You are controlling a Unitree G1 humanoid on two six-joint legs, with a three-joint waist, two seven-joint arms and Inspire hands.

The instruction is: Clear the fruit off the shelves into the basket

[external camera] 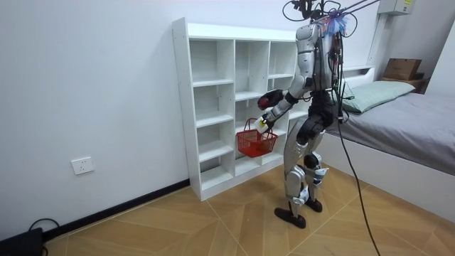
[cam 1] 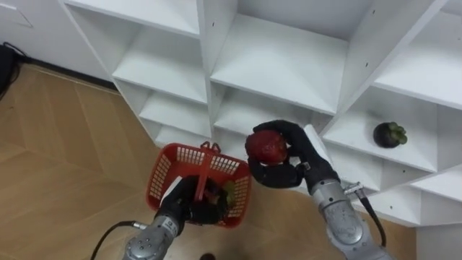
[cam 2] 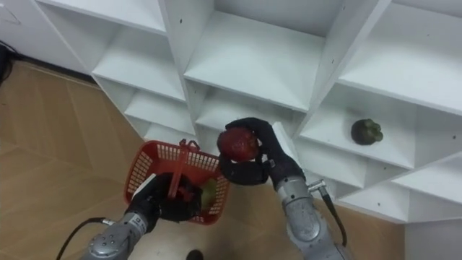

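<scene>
Nearest the lens, the right hand (cam 1: 302, 155) has its dark fingers and thumb curled round a red fruit (cam 1: 266, 146). The fruit is round, glossy and slightly bumpy, and it is held in the air in front of the closet (cam 1: 281, 61), just beside the far right corner of the basket (cam 1: 164, 172). The basket is red plastic lattice. The left hand (cam 1: 189, 204) grips its handle (cam 1: 206, 167) at the near side, fingers wrapped about it. Inside, a green piece (cam 1: 228, 193) shows beside that hand; the rest is too dark to tell. A dark round fruit (cam 1: 390, 134) with a green cap sits alone on a shelf to the right, well apart from the red one. The closet is white, smooth and open-fronted — a grid of square compartments. Below it lies a wooden floor (cam 1: 58, 166) in a herringbone pattern. In the room view the robot stands upright facing the closet, which is set against a plain white wall (external camera: 92, 85). A socket (external camera: 83, 166) sits low on that wall, and a grey-covered bed (external camera: 419, 124) is at the room view's right.
</scene>
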